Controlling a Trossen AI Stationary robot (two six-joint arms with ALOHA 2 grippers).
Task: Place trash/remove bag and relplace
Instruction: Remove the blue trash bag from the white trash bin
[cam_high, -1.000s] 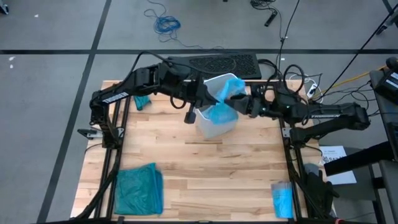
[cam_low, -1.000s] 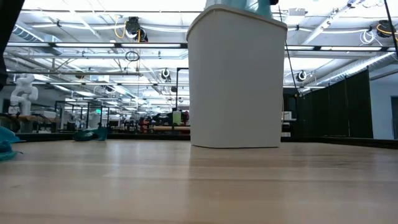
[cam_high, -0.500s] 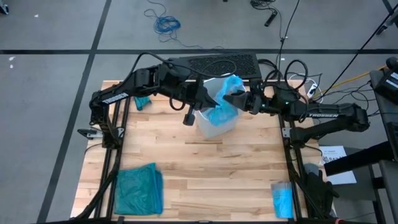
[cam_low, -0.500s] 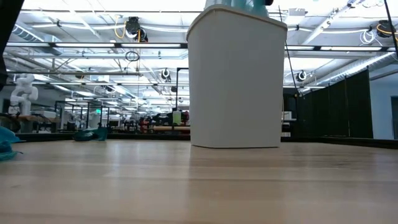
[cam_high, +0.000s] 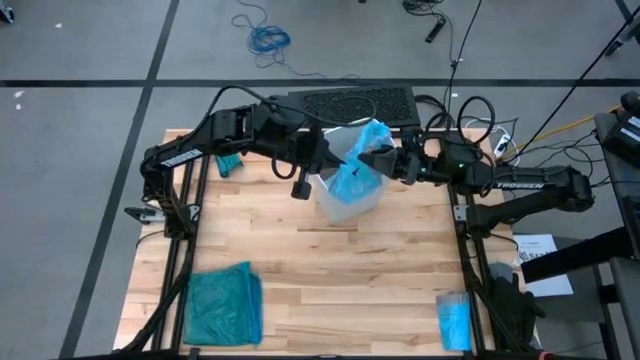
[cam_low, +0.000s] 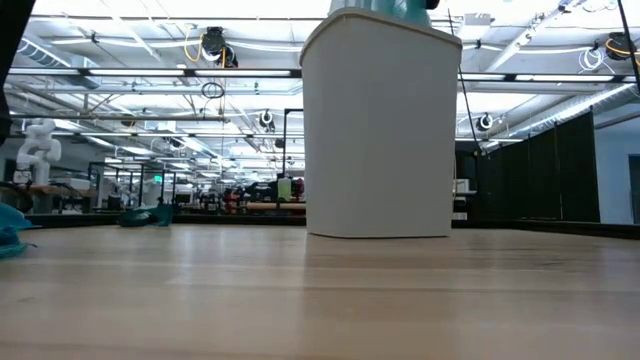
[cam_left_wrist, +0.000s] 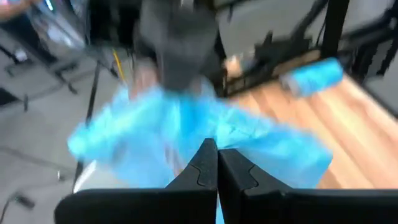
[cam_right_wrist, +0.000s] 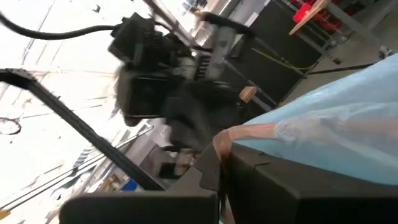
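The white bin (cam_high: 348, 200) stands upright on the wooden table's far middle; the low view shows its wall (cam_low: 380, 130). The pale blue bag (cam_high: 362, 160) sits in the bin, and its upper part is pulled up over the rim, bunched between both grippers. My left gripper (cam_high: 328, 160) is shut on the bag's left side. My right gripper (cam_high: 385, 160) is shut on its right side. The trash is out of view. My left gripper pinches a bunched part of the bag's upper plastic (cam_left_wrist: 205, 134) between its two fingers, coming from the table's left and slanting down. The bag spreads out beyond the fingertips, above the bin's rim. How many layers it holds does not show. My right gripper pinches the bag's upper right part (cam_right_wrist: 273, 134) between its two fingers, coming about level from the table's right. The plastic runs away from the fingertips over the bin. Its lower part stays inside the bin.
A darker teal-green bag (cam_high: 222, 305) lies at the near left and a small folded blue packet (cam_high: 453, 320) at the near right. A small teal item (cam_high: 228, 162) sits at the far left. A black mat (cam_high: 355, 102) lies behind the bin.
My right gripper has shut on the bag's right side. My left gripper has tipped a little while keeping its hold. The bag's upper part has been gathered and now stretches between the two grippers above the bin, which has stayed where it was.
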